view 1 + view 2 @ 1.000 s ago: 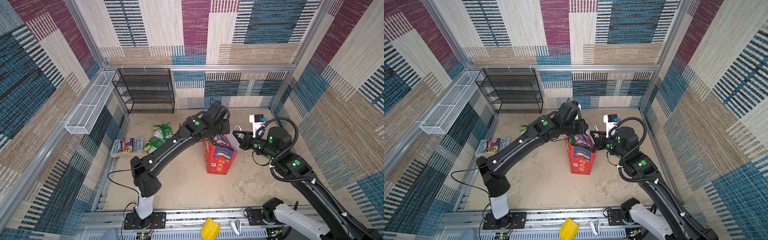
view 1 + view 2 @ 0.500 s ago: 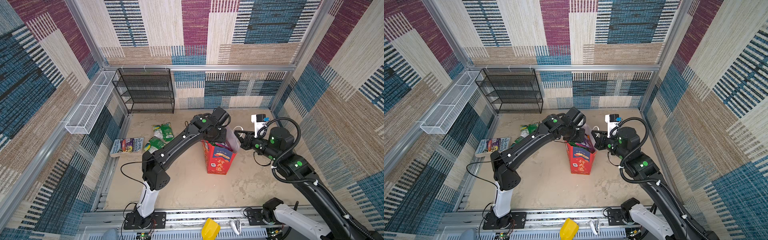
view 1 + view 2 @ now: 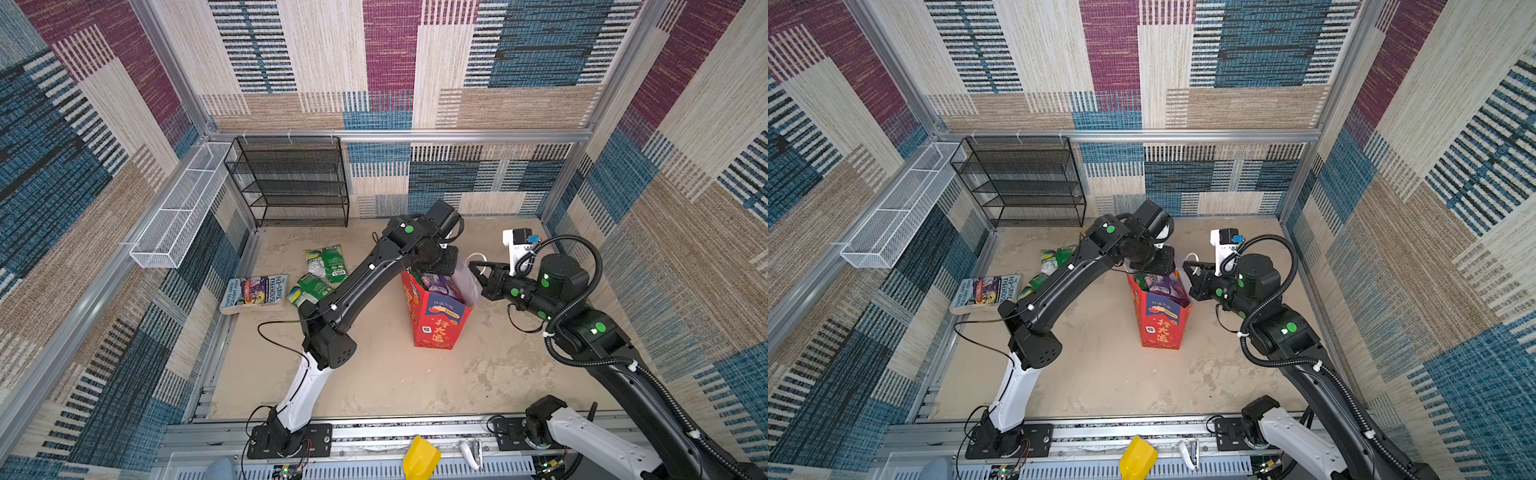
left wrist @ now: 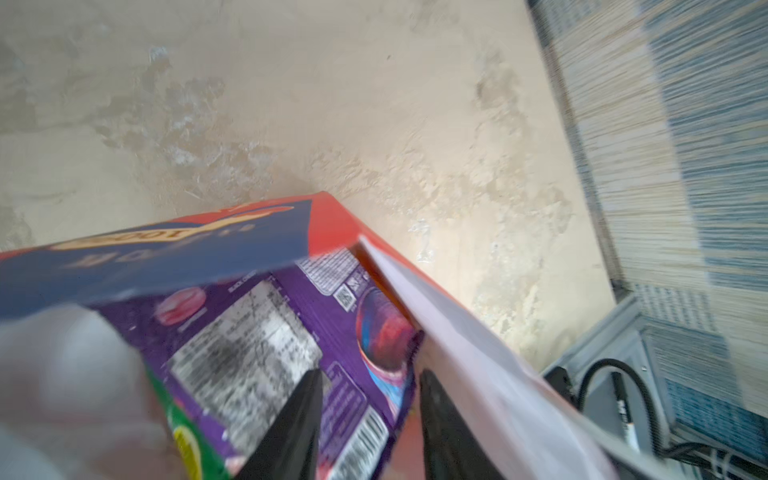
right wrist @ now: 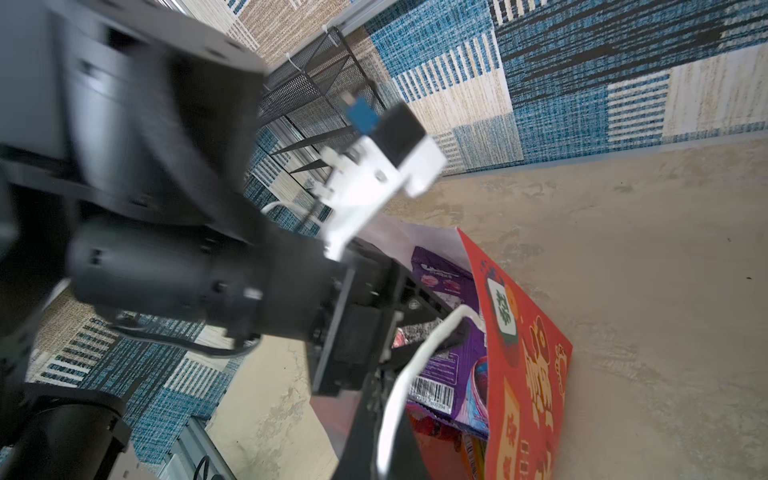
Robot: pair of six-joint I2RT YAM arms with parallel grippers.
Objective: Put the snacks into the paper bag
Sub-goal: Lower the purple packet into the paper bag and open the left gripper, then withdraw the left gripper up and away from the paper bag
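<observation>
The red paper bag point(image 3: 436, 320) point(image 3: 1160, 324) stands upright mid-floor. My left gripper point(image 3: 442, 266) point(image 3: 1156, 266) point(image 4: 370, 374) hangs over its mouth, open, its dark fingers point(image 4: 299, 415) straddling a purple snack pouch point(image 4: 270, 332) point(image 5: 453, 361) point(image 3: 436, 284) that lies inside the bag on top of other pouches. My right gripper point(image 3: 476, 266) point(image 3: 1188, 268) point(image 5: 386, 436) is shut on the bag's white cord handle point(image 5: 415, 365) at the bag's right rim. Two green snack pouches point(image 3: 326, 262) point(image 3: 309, 289) lie on the floor to the left.
A colourful book point(image 3: 255, 293) lies left of the green pouches. A black mesh rack point(image 3: 295, 183) stands against the back wall and a white wire basket point(image 3: 178, 208) hangs on the left wall. A yellow object point(image 3: 419, 457) sits on the front rail.
My left arm's elbow has swung to the right while its gripper stayed over the bag's mouth. The right arm and the bag have hardly moved.
</observation>
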